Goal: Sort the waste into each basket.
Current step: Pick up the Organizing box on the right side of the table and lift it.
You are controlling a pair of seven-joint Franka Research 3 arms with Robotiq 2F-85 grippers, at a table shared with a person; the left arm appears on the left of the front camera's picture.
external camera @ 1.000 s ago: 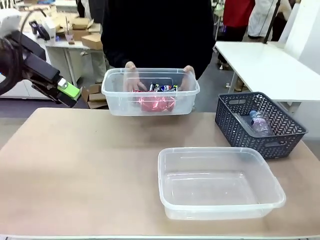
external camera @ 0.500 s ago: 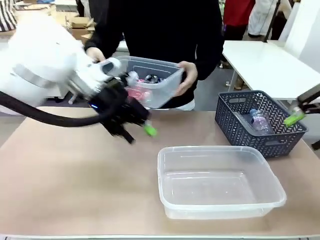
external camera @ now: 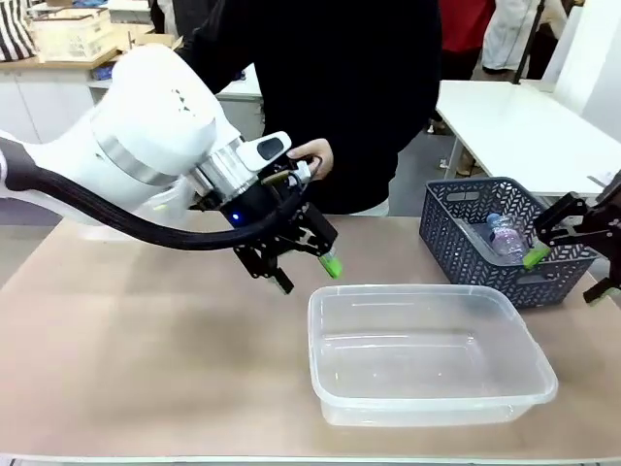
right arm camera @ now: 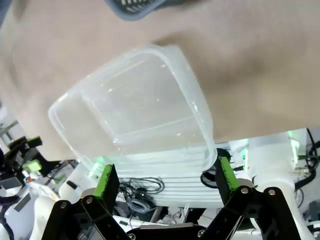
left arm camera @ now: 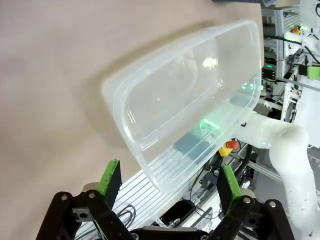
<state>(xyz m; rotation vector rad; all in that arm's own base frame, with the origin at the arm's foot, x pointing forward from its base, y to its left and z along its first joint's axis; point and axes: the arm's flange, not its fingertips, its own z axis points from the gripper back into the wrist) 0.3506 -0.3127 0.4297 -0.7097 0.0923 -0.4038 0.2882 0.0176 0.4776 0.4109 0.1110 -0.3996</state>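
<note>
Right, your working surface was a tan, matt table (external camera: 146, 369) that ran the full width of the front view. Behind it the room was busy: a person (external camera: 320, 78) in a black top stood at the upper centre with one hand (external camera: 312, 155) showing just above your left arm (external camera: 155, 126), cardboard boxes (external camera: 68, 34) sat in the upper left corner, and a white table (external camera: 524, 116) stretched away at the upper right. At the right of the frame stood a dark grey basket (external camera: 466, 209) with slotted sides, and a clear plastic bottle (external camera: 505, 236) lay inside it. The clear tub (external camera: 427, 416) sat on the table at the lower right of centre. It was see-through, rectangular with rounded corners and a rolled rim, shallow and wide, with its long side running across the frame. You had the left gripper (external camera: 308, 274) hanging in the middle of the frame, just past the tub's upper left corner and above the table, its green-padded fingers spread apart and holding nothing. Your right gripper (external camera: 565, 272) came in at the right edge, beside the dark grey basket's near side, jaws likewise wide apart with nothing between them. Both wrist views looked past parted fingers at the tub.
</note>
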